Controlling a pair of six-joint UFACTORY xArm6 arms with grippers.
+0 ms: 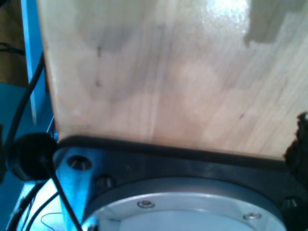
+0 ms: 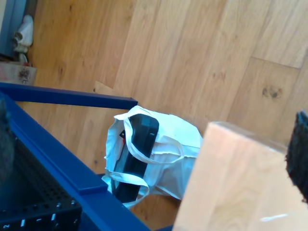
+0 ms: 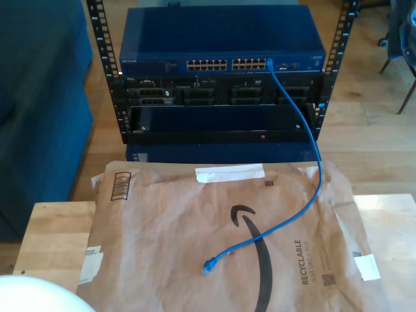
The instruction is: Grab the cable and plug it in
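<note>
Cable point(image 3: 305, 130) runs from switch point(image 3: 221, 49) port down to paper; free plug points lower-left. End effector states: both open.

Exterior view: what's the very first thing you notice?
The bright blue ethernet cable: one end sits in the blue network switch at the rack's top, and its loose plug lies on the brown paper mailer covering the wooden table. The second wrist view shows a white tote bag on the floor.
</note>
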